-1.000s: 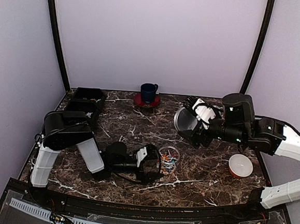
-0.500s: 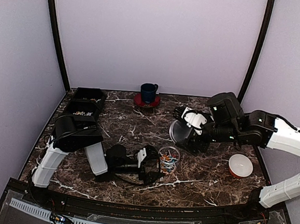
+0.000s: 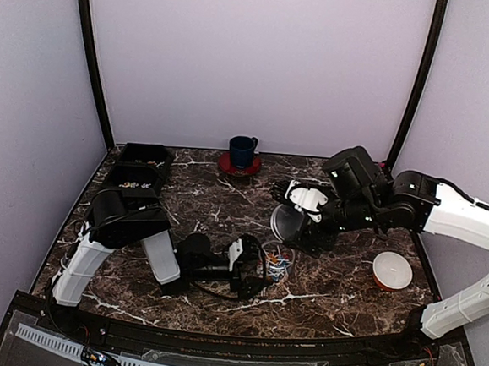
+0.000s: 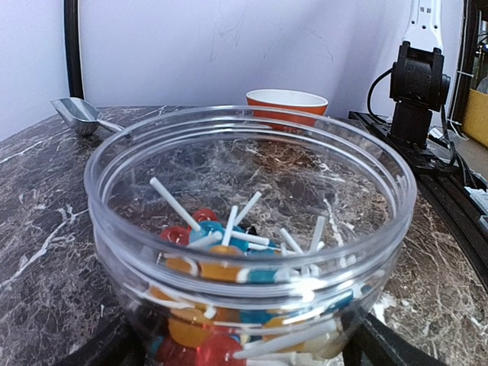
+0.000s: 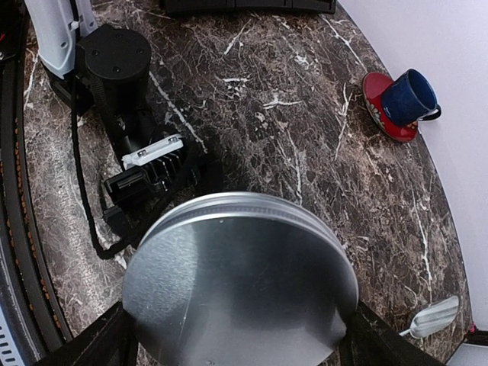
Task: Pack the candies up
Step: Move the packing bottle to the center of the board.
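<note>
Candies [image 4: 221,271], glossy discs on thin white sticks, in clear ribbed jar [image 4: 122,236], frame centre; left gripper [image 4: 248,347] flanking jar, hold unclear; right gripper [image 5: 240,335] clamping smooth metal lid [image 5: 240,282].

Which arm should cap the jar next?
Right. The right gripper holds the metal lid in the air near the open jar of candies; the left gripper straddles that jar.

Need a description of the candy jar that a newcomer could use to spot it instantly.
On the dark marble table, look mid-front, right at the tip of the left arm. The jar there is the only clear container, holding coloured candies on white sticks; the bowl to its right is opaque orange.
</note>
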